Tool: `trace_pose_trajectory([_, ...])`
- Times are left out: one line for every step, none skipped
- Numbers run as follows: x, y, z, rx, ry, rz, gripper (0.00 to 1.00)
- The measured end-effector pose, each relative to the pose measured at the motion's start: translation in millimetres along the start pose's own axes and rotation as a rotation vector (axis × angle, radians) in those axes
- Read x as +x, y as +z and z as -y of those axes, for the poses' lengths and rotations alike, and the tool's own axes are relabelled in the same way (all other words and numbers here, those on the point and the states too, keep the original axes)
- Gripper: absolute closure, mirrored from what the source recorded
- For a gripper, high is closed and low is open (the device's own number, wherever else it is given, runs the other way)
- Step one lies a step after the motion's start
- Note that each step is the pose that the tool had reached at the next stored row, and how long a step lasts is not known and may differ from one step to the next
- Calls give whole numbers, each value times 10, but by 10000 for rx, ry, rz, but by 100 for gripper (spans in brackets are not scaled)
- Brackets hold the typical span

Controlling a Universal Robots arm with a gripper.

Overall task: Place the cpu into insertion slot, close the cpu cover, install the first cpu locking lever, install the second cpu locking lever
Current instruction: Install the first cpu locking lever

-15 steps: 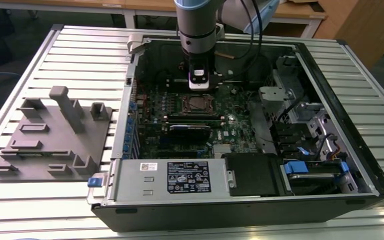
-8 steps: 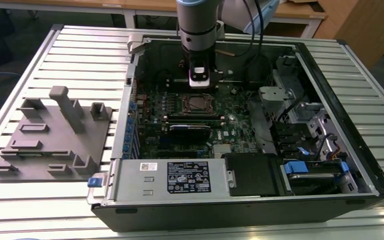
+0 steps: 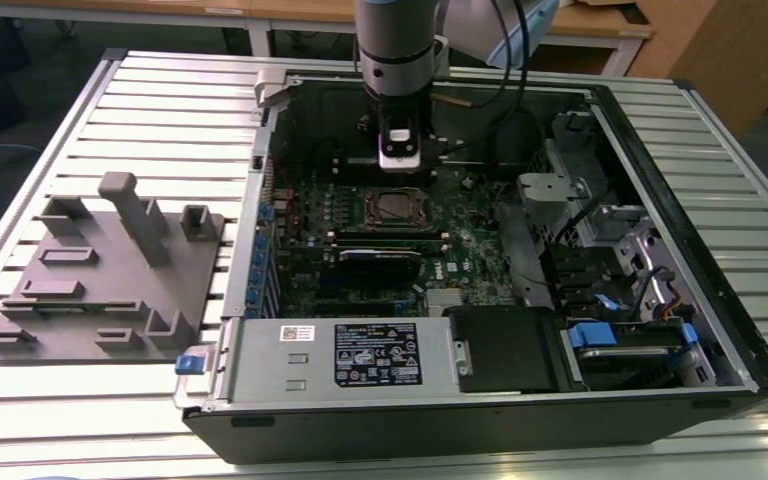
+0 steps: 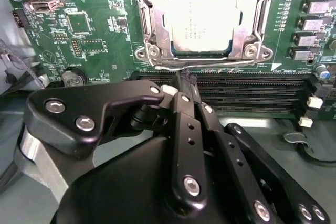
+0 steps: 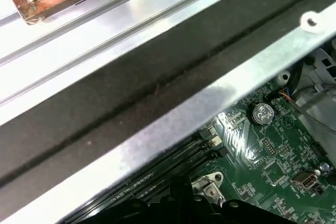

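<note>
Sitting in its socket: we see the cpu [image 4: 202,18], its pale metal top facing up, inside the insertion slot [image 4: 157,59] on the green board.
Cover: the cpu cover [image 4: 251,27] lies flat around the chip as a metal frame, its square window showing the chip's top.
Lever: a thin wire bar [image 4: 210,64] runs along the frame's near edge, between the socket and the long memory slots [image 4: 252,90].
Gripper: in the second wrist view the gripper [image 4: 185,80] has its black fingers [image 4: 184,124] drawn together with no gap we can see and nothing between them, tips just beside that wire bar.
Arm: in the exterior view the gripper [image 3: 402,160] hangs over the board just behind the socket [image 3: 396,208].
Case: the open computer case [image 3: 704,340] lies on a slatted table [image 3: 157,110].
Beside it: a grey holder block [image 3: 104,280] stands at the exterior view's left.
</note>
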State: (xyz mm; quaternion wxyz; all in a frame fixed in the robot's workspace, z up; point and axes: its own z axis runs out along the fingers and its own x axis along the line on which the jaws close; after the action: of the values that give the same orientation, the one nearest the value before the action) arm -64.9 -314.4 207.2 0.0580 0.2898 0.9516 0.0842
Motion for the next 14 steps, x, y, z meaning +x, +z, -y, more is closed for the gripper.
trace_pose_trajectory([-1, -12, -2, 1, 1, 1, 90])
trace_pose_trajectory([-2, -27, -6, 0, 2, 2, 90])
trace_pose_trajectory([-3, -45, -9, 1, 5, 3, 90])
trace_pose_trajectory([-4, -58, -12, 1, 9, 4, 90])
trace_pose_trajectory([-4, -61, -13, 7, 12, 10, 90])
trace_pose_trajectory([-4, -61, -13, 7, 12, 11, 90])
trace_pose_trajectory([-4, -61, -13, 8, 12, 11, 90])
trace_pose_trajectory([-4, -61, -13, 9, 13, 11, 90])
trace_pose_trajectory([-4, -62, -12, 12, 13, 13, 90])
trace_pose_trajectory([-3, -62, -13, 36, 9, 27, 90])
trace_pose_trajectory([-3, -62, -13, 122, -3, 63, 90])
trace_pose_trajectory([-3, -62, -13, 241, -19, 103, 90])
trace_pose_trajectory([-4, -62, -12, 388, -39, 156, 90])
trace_pose_trajectory([-4, -62, -12, 551, -62, 216, 90])
